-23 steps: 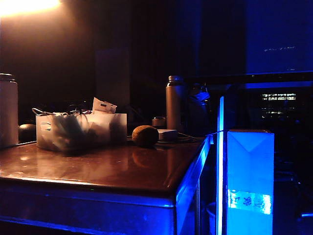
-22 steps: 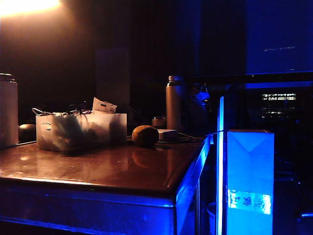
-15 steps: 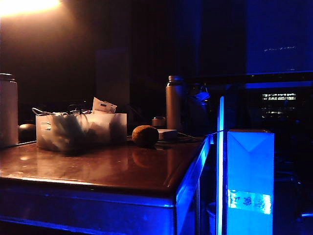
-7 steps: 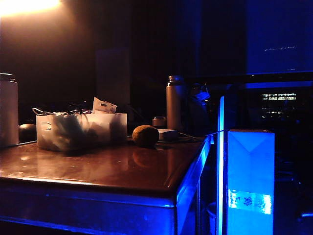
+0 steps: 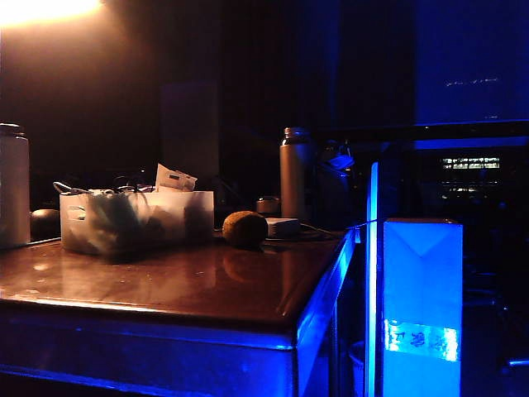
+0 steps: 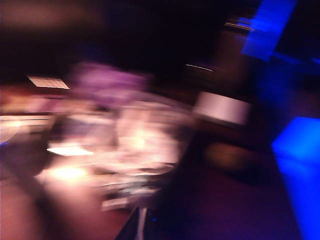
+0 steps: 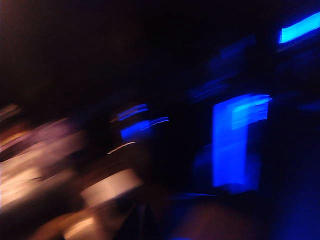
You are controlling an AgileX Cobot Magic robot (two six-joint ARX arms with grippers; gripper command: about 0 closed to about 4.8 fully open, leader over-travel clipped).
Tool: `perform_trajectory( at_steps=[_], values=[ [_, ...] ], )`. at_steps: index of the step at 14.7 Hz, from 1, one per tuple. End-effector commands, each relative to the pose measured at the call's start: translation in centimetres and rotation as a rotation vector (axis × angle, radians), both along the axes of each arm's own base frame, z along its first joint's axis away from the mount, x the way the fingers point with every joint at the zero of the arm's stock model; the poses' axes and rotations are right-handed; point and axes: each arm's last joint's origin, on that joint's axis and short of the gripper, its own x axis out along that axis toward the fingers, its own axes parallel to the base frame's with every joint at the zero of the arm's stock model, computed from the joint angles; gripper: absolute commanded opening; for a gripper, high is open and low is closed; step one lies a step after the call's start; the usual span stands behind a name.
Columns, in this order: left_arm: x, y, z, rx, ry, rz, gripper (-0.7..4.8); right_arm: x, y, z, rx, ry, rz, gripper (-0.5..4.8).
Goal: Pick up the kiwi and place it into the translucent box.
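Observation:
The kiwi (image 5: 245,229), oval and olive-brown, lies on the brown table just right of the translucent box (image 5: 136,222). The box is milky white, with papers and dark shapes showing in it. Neither arm shows in the exterior view. The left wrist view is smeared: my left gripper (image 6: 140,225) is a narrow dark wedge with its fingers together, holding nothing, well short of the pale box (image 6: 135,140) and a brown blob that may be the kiwi (image 6: 227,155). In the equally blurred right wrist view, my right gripper (image 7: 142,222) is a shut dark wedge, empty.
A white bottle (image 5: 13,186) and a dark round lump (image 5: 45,223) stand left of the box. A metal flask (image 5: 293,174) and a small flat white block (image 5: 283,227) sit behind the kiwi. A tall blue-glowing carton (image 5: 421,306) stands beyond the table's right edge (image 5: 318,298).

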Motion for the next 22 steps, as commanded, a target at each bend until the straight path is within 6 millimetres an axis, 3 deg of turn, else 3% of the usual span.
perform_trajectory(
  at_steps=[1, 3, 5, 10, 12, 13, 14, 15, 22],
  values=[
    [1.6, -0.4, 0.5, -0.033, 0.059, -0.076, -0.04, 5.4, 3.5, 2.2, -0.039, 0.175, 0.246, -0.06],
    [2.0, -0.4, 0.5, -0.057, 0.052, -0.058, -0.04, 8.8, 7.1, 2.1, -0.113, 0.255, 0.359, -0.06],
    [2.0, -0.4, 0.6, -0.095, 0.063, -0.031, -0.04, 11.9, 10.7, 0.3, -0.179, 0.297, 0.451, -0.07],
    [2.0, -0.4, 0.6, -0.159, 0.085, 0.001, -0.04, 17.6, 17.0, -7.7, -0.235, 0.401, 0.472, -0.06],
    [2.1, -0.4, 0.8, -0.160, 0.065, -0.002, -0.04, 18.8, 19.1, -10.7, -0.279, 0.394, 0.457, -0.05],
    [2.2, -0.4, 0.8, -0.161, 0.057, -0.003, -0.04, 19.3, 19.8, -12.0, -0.322, 0.383, 0.419, 0.69],
    [2.2, -0.4, 0.8, -0.161, 0.056, -0.002, -0.04, 19.6, 20.5, -12.9, -0.366, 0.366, 0.404, 3.43],
    [2.2, -0.4, 0.8, -0.160, 0.057, -0.003, -0.04, 19.9, 20.6, -13.5, -0.383, 0.357, 0.392, 4.79],
    [2.1, -0.5, 0.9, -0.173, 0.058, -0.038, -0.04, 22.6, 22.5, -17.2, -0.372, 0.438, 0.508, 4.79]
  ],
)
